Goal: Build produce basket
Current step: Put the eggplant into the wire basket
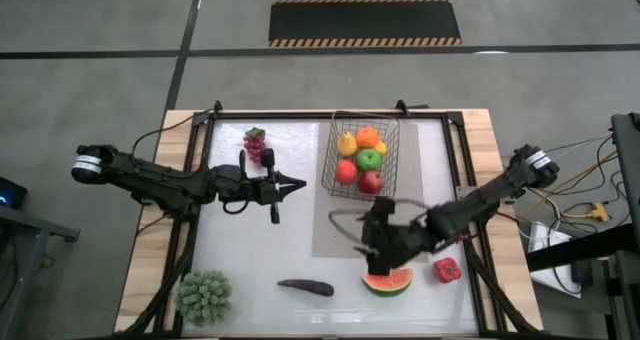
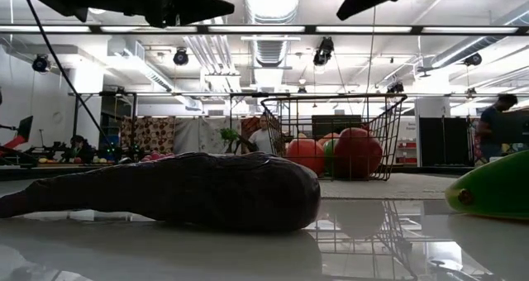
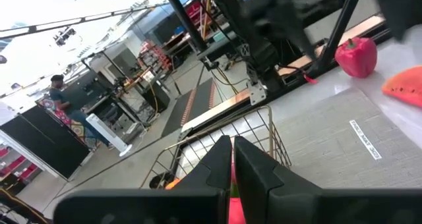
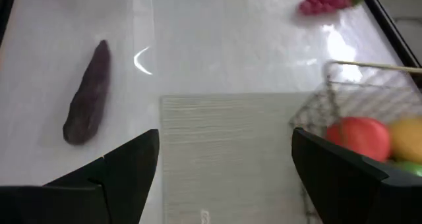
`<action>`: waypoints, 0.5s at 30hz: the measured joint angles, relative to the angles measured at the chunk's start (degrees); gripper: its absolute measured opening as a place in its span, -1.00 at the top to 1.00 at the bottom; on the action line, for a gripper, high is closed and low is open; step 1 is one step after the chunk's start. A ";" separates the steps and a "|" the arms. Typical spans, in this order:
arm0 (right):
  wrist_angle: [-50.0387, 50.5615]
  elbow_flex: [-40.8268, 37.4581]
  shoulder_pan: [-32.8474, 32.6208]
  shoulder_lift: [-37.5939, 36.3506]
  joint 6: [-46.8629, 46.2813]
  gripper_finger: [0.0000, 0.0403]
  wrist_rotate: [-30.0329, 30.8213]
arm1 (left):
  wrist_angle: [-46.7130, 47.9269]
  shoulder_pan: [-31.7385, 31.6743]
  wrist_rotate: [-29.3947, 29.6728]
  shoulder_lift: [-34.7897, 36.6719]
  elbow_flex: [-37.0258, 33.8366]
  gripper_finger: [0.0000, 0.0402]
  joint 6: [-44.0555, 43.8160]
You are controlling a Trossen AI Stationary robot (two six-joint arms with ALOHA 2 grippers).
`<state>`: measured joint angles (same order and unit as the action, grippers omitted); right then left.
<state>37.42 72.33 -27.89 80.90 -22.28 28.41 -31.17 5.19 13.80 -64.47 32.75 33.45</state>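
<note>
Nearest lies the eggplant (image 2: 165, 190); right gripper (image 1: 375, 242), jaws spread, hovers near the watermelon slice (image 1: 387, 281), likely next for the basket (image 1: 393, 160). Left gripper (image 1: 292, 187) waits clenched.

A small printed label (image 3: 364, 139) is showing on the grey mat (image 3: 330, 151), but its lettering is proving too small to read. No other text is showing legibly anywhere.

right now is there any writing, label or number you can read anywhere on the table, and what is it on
No text here can be read.
Grey mat: a short printed line in the left wrist view, too small and blurred to read.
Same mat, right wrist view: a small mark at its edge, also unreadable.
Basket and fruit: no labels visible.
</note>
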 joint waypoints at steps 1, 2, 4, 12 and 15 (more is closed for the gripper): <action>-2.07 -0.95 -1.12 0.78 0.47 -0.62 1.19 | 0.03 0.01 0.00 0.00 -0.01 0.99 0.00; -4.42 -2.08 -2.15 1.41 0.99 -0.62 2.08 | 0.04 0.02 0.00 0.00 -0.08 0.99 0.00; -10.47 -4.75 -3.47 2.38 3.12 -0.62 3.12 | 0.14 0.12 -0.19 0.00 -0.22 0.99 -0.03; -45.98 -20.53 -3.71 1.95 19.31 -0.62 0.02 | -0.54 3.71 -7.59 -1.58 1.31 0.99 -8.49; -53.36 -24.78 -3.71 1.33 21.82 -0.62 0.12 | -0.25 7.56 -5.40 -3.58 1.31 0.99 -13.14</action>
<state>-15.94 47.55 -31.59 82.23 -0.45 28.53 -31.42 12.75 8.40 -68.04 34.06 20.31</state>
